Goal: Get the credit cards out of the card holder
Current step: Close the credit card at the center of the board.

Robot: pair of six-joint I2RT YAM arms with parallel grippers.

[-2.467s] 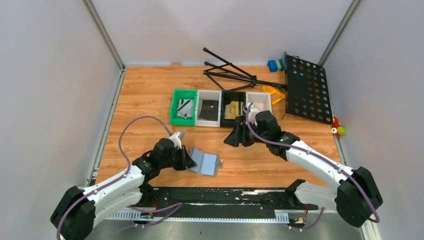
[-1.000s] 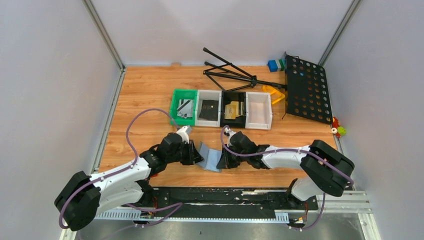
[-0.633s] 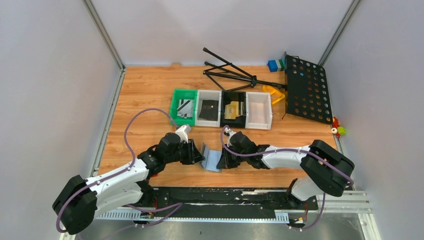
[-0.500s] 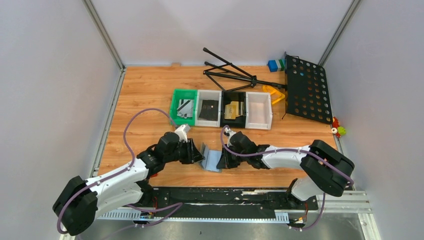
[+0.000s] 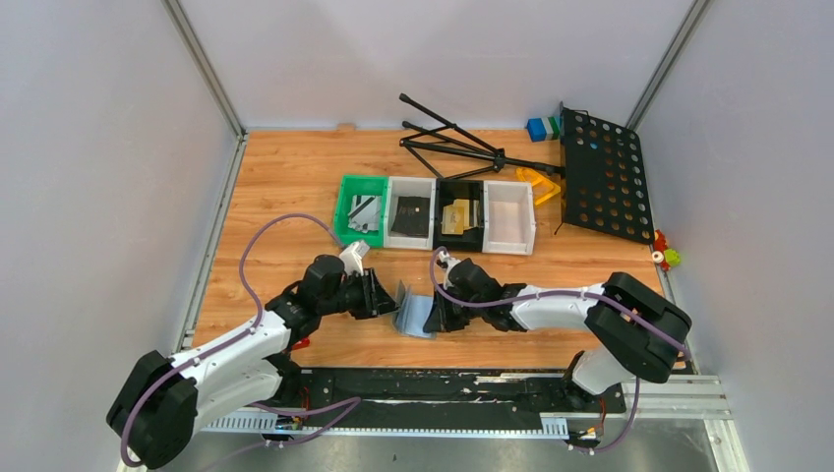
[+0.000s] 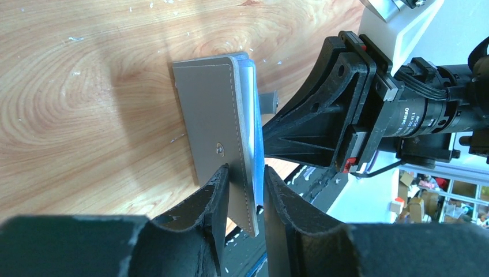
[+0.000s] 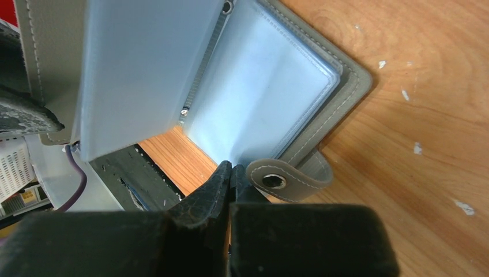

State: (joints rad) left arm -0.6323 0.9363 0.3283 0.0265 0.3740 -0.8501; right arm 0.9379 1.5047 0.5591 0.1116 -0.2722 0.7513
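Note:
The grey card holder [image 5: 413, 313] lies open on the wood between both arms, its left half standing upright. My left gripper [image 6: 245, 176] is shut on the edge of that raised cover [image 6: 210, 109] and a clear bluish sleeve. My right gripper [image 7: 229, 170] is shut, its tips resting at the near edge of the flat half [image 7: 271, 92], beside the snap tab [image 7: 282, 180]. The sleeves in view look empty. Credit cards lie in the trays: a silvery one [image 5: 364, 211] in the green tray, a black one [image 5: 411, 211] in the white, a gold one [image 5: 457, 214] in the black.
An empty white tray [image 5: 509, 234] ends the row. Behind it lie a folded black tripod [image 5: 452, 143] and a perforated black plate [image 5: 605, 172], with blue and green blocks [image 5: 541, 126] and a yellow piece [image 5: 539, 182]. A black rail [image 5: 443, 383] runs along the near edge.
The right arm came from the trays down to the holder. The left gripper raised the left half from flat to upright. In the last half second almost nothing moved.

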